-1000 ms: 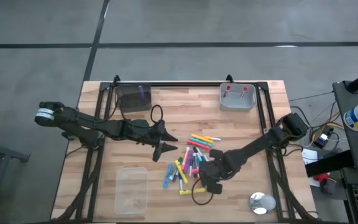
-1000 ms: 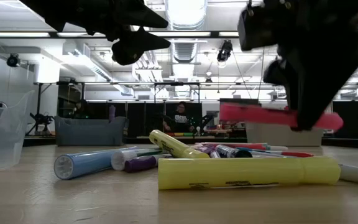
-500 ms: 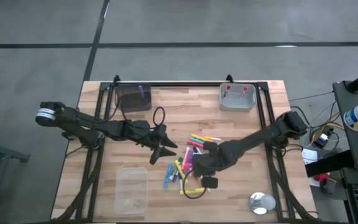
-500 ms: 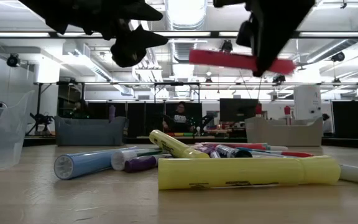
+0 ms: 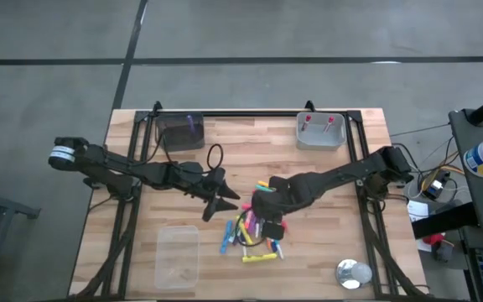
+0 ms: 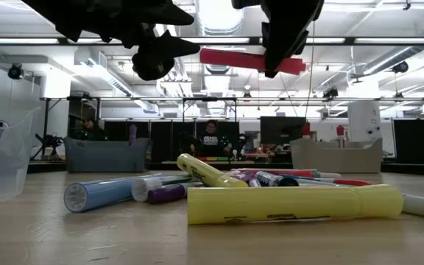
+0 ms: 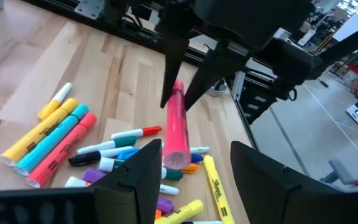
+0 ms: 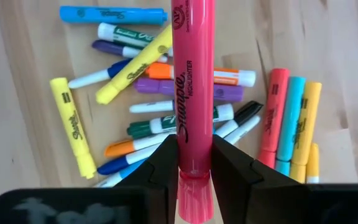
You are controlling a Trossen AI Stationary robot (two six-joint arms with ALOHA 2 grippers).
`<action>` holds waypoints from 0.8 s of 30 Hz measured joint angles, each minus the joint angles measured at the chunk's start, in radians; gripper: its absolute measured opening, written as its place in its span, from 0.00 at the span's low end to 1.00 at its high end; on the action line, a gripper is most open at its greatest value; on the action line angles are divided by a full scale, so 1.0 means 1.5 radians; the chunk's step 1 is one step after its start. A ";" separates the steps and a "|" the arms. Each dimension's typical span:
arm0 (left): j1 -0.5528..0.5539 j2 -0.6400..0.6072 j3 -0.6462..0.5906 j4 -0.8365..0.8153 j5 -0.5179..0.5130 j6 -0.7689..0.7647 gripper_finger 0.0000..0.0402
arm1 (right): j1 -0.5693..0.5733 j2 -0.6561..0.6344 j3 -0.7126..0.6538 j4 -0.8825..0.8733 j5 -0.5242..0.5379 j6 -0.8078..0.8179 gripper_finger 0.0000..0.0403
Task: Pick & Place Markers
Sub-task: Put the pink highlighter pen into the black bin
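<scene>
Table point(image 5: 250, 143): light wooden top with black frame.
Middle: pile of markers point(image 5: 250, 228), mixed colours.
Far side: dark bin point(image 5: 181, 132), grey bin point(image 5: 320, 132).
Near side: clear container point(image 5: 178, 256), round metal object point(image 5: 353, 273).

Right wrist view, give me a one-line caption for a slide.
Right end effector shut on a pink highlighter, held above the scattered markers on the wooden table.
</scene>
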 joint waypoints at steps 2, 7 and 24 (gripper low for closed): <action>0.000 0.000 0.000 0.000 -0.010 0.000 0.46 | -0.007 0.000 0.000 0.001 -0.001 -0.006 0.18; 0.000 0.000 0.000 -0.002 -0.017 0.001 0.46 | -0.013 0.000 0.009 0.001 -0.004 -0.016 0.18; 0.000 0.015 0.000 0.028 -0.017 0.002 0.46 | -0.018 0.000 0.049 0.015 -0.003 -0.034 0.18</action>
